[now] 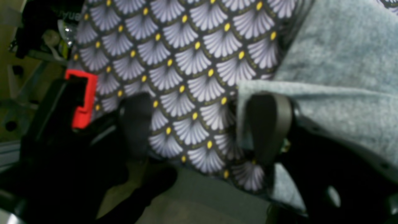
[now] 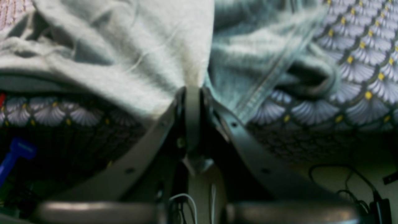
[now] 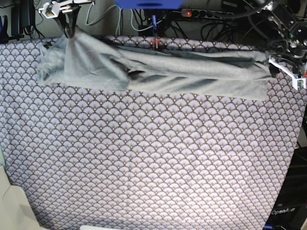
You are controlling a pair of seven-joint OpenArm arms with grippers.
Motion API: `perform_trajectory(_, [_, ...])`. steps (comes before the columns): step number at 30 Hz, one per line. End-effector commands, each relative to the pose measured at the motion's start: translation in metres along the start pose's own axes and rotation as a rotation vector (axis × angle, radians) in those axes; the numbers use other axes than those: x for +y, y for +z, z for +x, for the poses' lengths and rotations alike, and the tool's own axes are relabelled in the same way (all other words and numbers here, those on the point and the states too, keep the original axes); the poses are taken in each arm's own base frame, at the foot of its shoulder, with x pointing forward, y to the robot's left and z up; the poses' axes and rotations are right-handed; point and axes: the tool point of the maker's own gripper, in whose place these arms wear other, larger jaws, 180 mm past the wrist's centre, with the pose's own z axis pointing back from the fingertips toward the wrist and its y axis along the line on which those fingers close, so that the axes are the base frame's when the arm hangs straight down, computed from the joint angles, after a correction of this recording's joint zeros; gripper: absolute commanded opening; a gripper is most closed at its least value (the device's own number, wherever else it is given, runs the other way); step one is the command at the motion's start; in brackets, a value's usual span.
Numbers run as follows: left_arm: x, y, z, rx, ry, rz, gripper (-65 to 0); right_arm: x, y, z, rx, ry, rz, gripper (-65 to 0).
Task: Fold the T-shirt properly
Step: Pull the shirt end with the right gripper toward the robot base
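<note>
left pincer point(image 1: 202, 124): black, red clip | right pincer point(image 2: 192, 93): grey, screw holes, white wires

The worktop point(image 3: 144, 167), covered by a purple fan-scale tablecloth point(image 3: 158, 143), carried the grey T-shirt point(image 3: 158, 72) stretched in a rumpled band across the frame's top.

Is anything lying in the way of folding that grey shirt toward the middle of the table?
Nothing visible: the T-shirt lies along the far edge, and the patterned tablecloth nearer the camera is bare.

Base view overhead, far; wrist views close, low; all share T-shirt point(image 3: 158, 72), tablecloth point(image 3: 153, 158).
</note>
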Motion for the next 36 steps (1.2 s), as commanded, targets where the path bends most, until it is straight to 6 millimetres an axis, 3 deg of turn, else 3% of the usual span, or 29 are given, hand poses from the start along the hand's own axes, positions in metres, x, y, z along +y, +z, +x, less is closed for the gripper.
perform_trajectory(1, [0.008,0.003,0.014,-0.044,-0.006,0.021,-17.2,-0.005,0.003,0.011,-0.046,0.006,-0.015,-65.0])
perform_trajectory(11, [0.008,0.003,0.014,-0.044,-0.006,0.021,-17.2,-0.005,0.002,0.007,-0.035,-0.001,-0.017,-65.0])
perform_trajectory(15, [0.009,0.003,0.014,-0.044,-0.007,0.022,-17.2,-0.001,-0.002,-0.008,0.006,-0.003,-0.001,-65.0])
perform_trajectory(19, [0.009,0.003,0.014,-0.044,-0.007,0.022,-17.0,-0.021,-0.007,-0.017,0.032,0.026,-0.053,-65.0])
perform_trajectory(27, [0.009,0.004,0.015,-0.046,-0.007,0.022,-16.9,-0.045,-0.013,-0.001,-0.02,0.055,-0.125,-65.0])
perform_trajectory(36, [0.009,0.004,0.015,-0.048,-0.007,0.022,-16.8,-0.047,-0.02,0.021,-0.067,0.105,-0.115,-64.8])
